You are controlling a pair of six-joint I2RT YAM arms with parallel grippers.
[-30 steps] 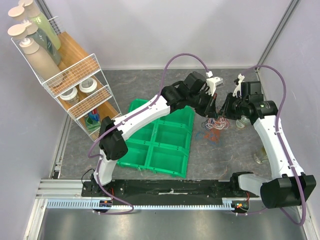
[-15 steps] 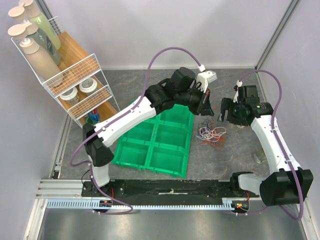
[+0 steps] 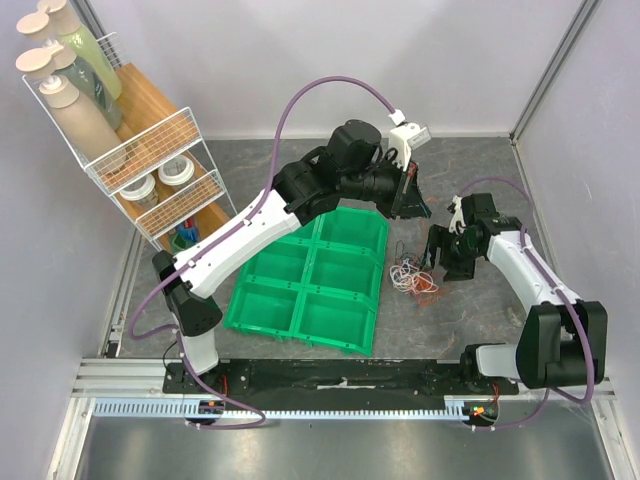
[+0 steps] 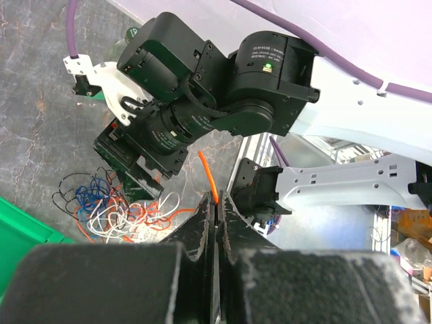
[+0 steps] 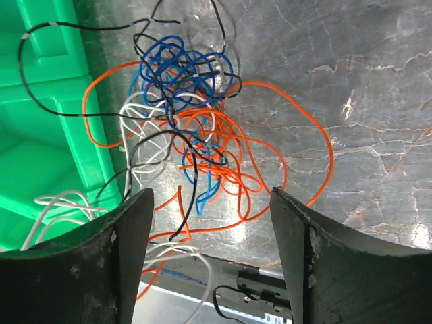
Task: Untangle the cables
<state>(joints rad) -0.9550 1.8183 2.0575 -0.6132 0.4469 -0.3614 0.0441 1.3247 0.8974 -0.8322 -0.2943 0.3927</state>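
Cables [image 3: 412,277] lie in one loose tangle of orange, white, blue and black on the grey table [image 3: 470,325], just beside the right edge of the green tray [image 3: 330,315]. Going from the left, we see a wire rack [image 3: 165,165] with bottles [image 3: 65,85] against the left wall. Next comes a strip of bare table, then the tray filling the middle ground. In the right wrist view a few black and white strands cross the tray's rim.

Our left gripper [image 3: 412,195] hangs behind the tangle, near the tray's far right corner. Its jaws are pressed together on the end of an orange cable [image 4: 208,172] that sticks up between the fingertips. Right of the tangle, our right gripper [image 3: 442,262] sits just beside it, fingers [image 5: 128,250] spread wide and holding nothing, with the strands lying below and between them. Beyond that arm, bare table runs to the right wall and the near rail.
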